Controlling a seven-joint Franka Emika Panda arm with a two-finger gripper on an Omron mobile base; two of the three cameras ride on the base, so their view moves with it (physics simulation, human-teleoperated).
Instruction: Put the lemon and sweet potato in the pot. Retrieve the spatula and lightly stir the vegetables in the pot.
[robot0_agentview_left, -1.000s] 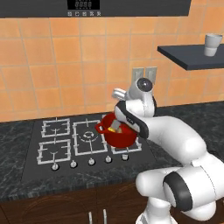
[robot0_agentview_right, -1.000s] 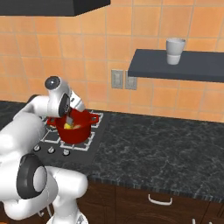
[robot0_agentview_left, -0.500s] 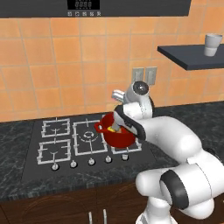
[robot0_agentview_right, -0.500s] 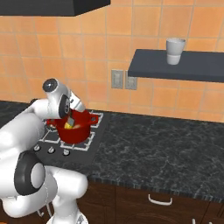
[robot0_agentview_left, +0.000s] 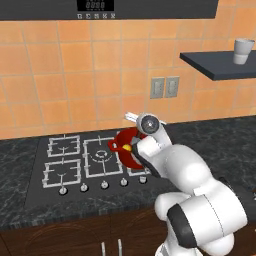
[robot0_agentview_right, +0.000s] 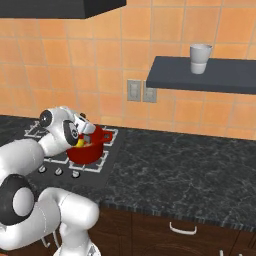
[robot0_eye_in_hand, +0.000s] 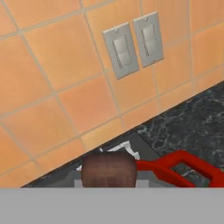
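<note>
Wrist swung left over pot (robot0_agentview_right: 90, 150), jaws closed on spatula (robot0_eye_in_hand: 108, 169) handle, lemon (robot0_agentview_left: 127, 148) inside pot

Glossy red round pot (robot0_agentview_left: 125, 150) upright on the stove's front right burner; small bright yellow lemon (robot0_agentview_right: 80, 142) inside; brown-handled spatula (robot0_eye_in_hand: 108, 169) handle end-on above rim.

Red pot (robot0_agentview_left: 126, 150) on hob (robot0_agentview_left: 75, 160); cup (robot0_agentview_right: 200, 58) on shelf (robot0_agentview_right: 220, 75).

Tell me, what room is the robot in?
It looks like a kitchen: there's a gas stove with knobs, a red pot sitting on a burner, and a dark stone counter under an orange tiled wall.
</note>
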